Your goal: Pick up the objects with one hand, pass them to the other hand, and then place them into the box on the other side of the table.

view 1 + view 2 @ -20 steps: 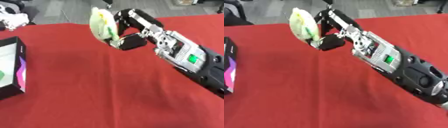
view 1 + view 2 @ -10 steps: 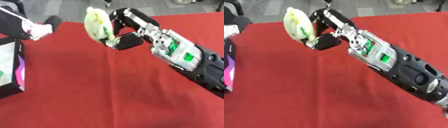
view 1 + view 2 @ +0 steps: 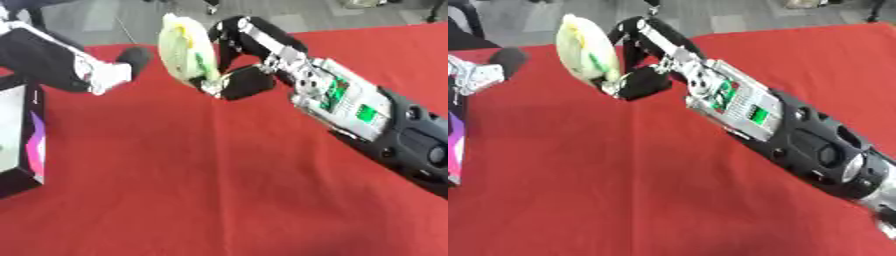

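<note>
My right hand is raised over the far middle of the red table, fingers and thumb pinched on a pale yellow-green packet that stands upright. My left hand comes in from the left, its dark tip a short way from the packet and not touching it; whether its fingers are straight or curled does not show. A black box with a white inside and a purple side sits at the left edge of the table.
The right forearm stretches diagonally from the lower right across the cloth. Grey floor lies beyond the table's far edge.
The right hand has held the packet roughly in place. The left arm has come in from the left edge and now reaches close to the packet.
</note>
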Available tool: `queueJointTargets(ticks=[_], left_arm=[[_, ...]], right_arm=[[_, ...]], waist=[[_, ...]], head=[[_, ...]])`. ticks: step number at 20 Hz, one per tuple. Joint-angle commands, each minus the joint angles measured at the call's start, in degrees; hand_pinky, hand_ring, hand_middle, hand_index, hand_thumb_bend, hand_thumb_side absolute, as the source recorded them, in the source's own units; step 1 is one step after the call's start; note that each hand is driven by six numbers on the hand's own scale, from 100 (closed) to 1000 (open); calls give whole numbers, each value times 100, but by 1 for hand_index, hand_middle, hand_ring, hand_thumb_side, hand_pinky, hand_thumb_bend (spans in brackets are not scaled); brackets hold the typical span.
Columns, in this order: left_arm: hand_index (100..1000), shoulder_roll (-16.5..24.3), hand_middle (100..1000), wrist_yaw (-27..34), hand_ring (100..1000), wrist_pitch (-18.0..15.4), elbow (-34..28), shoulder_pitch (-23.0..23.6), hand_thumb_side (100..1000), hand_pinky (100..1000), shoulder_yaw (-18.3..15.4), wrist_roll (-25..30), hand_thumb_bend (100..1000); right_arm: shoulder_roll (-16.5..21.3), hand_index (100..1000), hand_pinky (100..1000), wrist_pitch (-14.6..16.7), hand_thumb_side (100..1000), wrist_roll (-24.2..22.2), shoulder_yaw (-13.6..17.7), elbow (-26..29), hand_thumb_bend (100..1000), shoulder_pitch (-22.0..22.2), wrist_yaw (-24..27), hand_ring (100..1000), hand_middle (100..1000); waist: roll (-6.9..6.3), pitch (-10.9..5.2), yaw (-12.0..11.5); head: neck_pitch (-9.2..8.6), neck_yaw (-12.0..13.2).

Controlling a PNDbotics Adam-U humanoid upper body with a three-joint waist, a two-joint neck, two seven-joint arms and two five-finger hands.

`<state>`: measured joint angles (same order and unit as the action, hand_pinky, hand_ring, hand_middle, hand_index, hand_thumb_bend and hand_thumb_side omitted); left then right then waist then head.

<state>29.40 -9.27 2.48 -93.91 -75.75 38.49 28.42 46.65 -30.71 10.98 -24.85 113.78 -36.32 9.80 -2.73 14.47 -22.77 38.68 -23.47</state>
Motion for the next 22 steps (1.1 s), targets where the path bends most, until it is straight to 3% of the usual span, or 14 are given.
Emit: queueJointTargets(ticks=[1,13,20,22], left_arm=[[909,-30,829,-120,869,-5,80,-107,255,881,-2,40,129],[907,-337,846,-633,882,-454,478,-101,290,882,-1,316,219],[946,-319,895,-1534,937,-599,303,-94,478,898,8,90,576],[946,-307,895,-1860,937,-611,222,-86,478,898,26,-53,576]], right_arm=[[34,396,669,-11,100,12,19,81,359,-128,5,485,295],[-92,393,667,172,100,-290,-133,81,356,-344,-66,484,293],[-106,392,667,292,100,-488,-174,81,357,-366,-126,484,293],[-106,392,667,289,100,-527,-192,81,357,-364,-150,484,293]], waist=[[-21,-209,-1],[4,-193,47],[8,-162,74],[8,-152,79]], head=[[-47,-22],[-62,-5],[-114,-35],[-120,-38]])
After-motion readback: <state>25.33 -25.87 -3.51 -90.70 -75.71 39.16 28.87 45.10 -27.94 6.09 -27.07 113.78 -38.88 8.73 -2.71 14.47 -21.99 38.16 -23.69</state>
